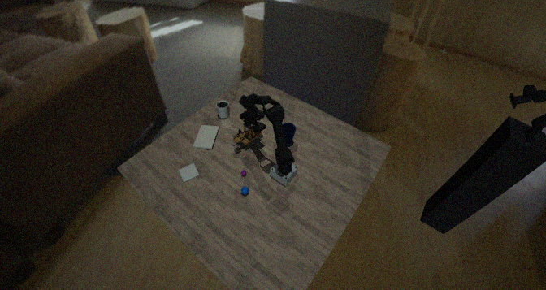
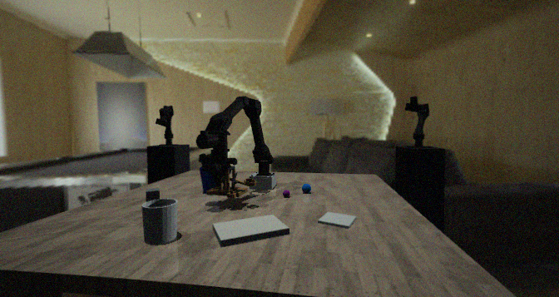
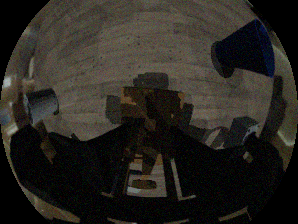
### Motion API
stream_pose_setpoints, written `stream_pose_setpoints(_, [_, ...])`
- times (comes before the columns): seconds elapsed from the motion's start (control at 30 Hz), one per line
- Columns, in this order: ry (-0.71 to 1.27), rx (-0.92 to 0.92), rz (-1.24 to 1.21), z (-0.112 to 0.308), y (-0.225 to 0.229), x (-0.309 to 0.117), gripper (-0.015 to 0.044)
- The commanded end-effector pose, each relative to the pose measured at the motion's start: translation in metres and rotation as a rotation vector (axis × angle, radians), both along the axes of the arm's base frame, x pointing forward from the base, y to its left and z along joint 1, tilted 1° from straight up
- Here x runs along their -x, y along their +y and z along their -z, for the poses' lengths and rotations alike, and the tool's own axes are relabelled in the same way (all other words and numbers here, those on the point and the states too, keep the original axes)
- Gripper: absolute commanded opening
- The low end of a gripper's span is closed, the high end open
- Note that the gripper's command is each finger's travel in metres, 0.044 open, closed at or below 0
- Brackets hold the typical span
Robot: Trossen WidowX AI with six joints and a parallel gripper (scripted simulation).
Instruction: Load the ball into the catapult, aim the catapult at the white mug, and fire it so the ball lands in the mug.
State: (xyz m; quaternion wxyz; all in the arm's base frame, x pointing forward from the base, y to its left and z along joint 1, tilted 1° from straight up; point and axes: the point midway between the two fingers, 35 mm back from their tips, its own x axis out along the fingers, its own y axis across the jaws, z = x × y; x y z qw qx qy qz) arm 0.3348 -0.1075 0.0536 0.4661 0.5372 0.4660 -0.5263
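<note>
The brown wooden catapult (image 1: 248, 137) (image 2: 234, 190) (image 3: 153, 106) is low over the table, partly hidden by the gripper. My gripper (image 1: 253, 127) (image 2: 226, 169) (image 3: 150, 127) points down and is shut on the catapult's frame. Whether the catapult touches the table is too dark to tell. The white mug (image 1: 223, 110) (image 2: 160, 224) (image 3: 43, 104) stands upright at the table's far edge in the top view. A small purple ball (image 1: 244, 173) (image 2: 286, 194) and a larger blue ball (image 1: 244, 191) (image 2: 306, 188) lie on the table, apart from the catapult.
A dark blue cup (image 1: 290, 134) (image 2: 206, 180) (image 3: 244, 49) stands beside the arm. A large white slab (image 1: 206, 137) (image 2: 250, 230) lies between the mug and a smaller white tile (image 1: 188, 172) (image 2: 338, 220). A small dark block (image 2: 152, 195) is behind the mug in the exterior view.
</note>
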Motion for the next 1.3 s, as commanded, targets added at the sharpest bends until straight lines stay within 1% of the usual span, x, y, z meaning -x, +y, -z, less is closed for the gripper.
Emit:
stream_pose_setpoints(0.0, [-0.01, 0.007, -0.136, -0.003, -0.002, -0.005, 0.0])
stream_pose_setpoints(0.37, [-0.013, 0.014, -0.481, -0.002, -0.005, -0.022, 0.0])
stream_pose_setpoints(0.7, [-0.014, 0.014, -0.493, 0.0, -0.004, -0.027, 0.0])
stream_pose_setpoints(1.27, [-0.014, 0.014, -0.493, 0.027, -0.004, -0.029, 0.0])
